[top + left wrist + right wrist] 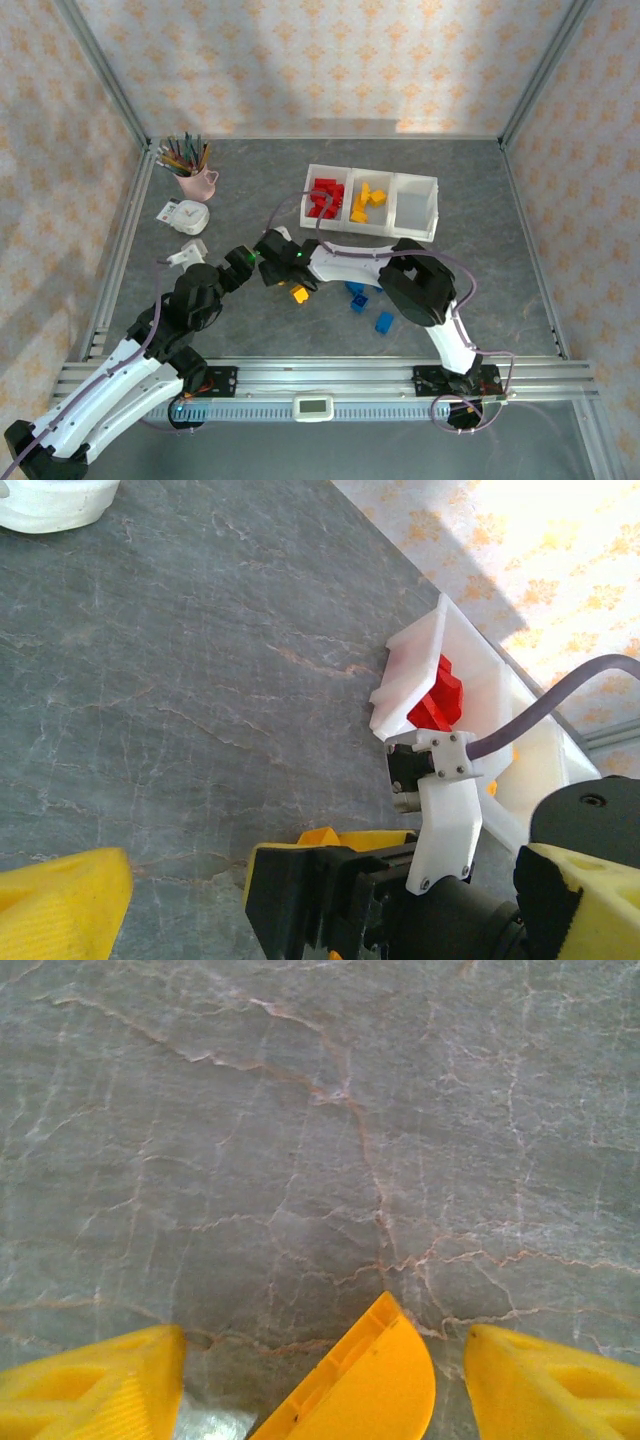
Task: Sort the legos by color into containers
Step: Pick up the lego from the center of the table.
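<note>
Btwn jaws of right claw (322,1385), yellow lego (365,1385), left claw (241,264) alongside, blue legos (357,293) nr.

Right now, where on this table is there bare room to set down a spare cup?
Widest bare patch: the table right of the tray, up to the right rail. Also the far strip behind the tray, beside the pink mug. Crowded: the centre, around the right arm, yellow brick and blue bricks.

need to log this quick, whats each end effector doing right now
Left end effector: open, holding nothing.
Right end effector: open, straddling a yellow-orange plastic lego brick, not gripping.
</note>
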Robot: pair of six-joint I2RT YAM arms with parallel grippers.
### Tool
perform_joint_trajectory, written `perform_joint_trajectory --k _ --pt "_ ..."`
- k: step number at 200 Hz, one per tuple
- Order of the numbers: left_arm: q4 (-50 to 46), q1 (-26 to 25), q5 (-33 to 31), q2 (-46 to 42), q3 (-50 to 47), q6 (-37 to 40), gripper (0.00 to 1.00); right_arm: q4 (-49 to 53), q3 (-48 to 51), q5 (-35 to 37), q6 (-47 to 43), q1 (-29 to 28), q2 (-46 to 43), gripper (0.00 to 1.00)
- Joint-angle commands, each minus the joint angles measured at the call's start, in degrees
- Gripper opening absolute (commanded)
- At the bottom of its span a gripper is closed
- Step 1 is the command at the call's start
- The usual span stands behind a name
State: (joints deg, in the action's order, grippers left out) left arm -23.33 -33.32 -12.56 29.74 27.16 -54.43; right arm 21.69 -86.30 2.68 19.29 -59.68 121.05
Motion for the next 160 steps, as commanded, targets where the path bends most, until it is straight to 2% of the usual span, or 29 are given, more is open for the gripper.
perform_joint_trajectory --k 1,47,88,120,160 --pt "-1.17 0.36 -1.86 -0.63 -0.53 -0.23 0.99 3.27 -2.81 3.83 3.16 0.4 1.63 0.65" --pt "-0.39 0.44 -0.98 -0.72 -0.72 -0.23 0.99 2.74 -3.6 2.31 3.67 0.49 2.35 0.45" --pt "0.1 0.41 -0.06 -0.23 0.0 0.14 0.99 2.14 -3.52 2.18 3.17 0.55 0.72 0.23" --pt "1.07 0.4 1.49 0.79 0.85 0.55 0.99 2.04 -2.95 1.23 2.36 1.19 -2.75 0.18" --pt "4.97 0.37 5.22 4.33 3.09 2.61 0.99 1.55 0.33 1.34 1.52 4.61 -12.43 0.18"
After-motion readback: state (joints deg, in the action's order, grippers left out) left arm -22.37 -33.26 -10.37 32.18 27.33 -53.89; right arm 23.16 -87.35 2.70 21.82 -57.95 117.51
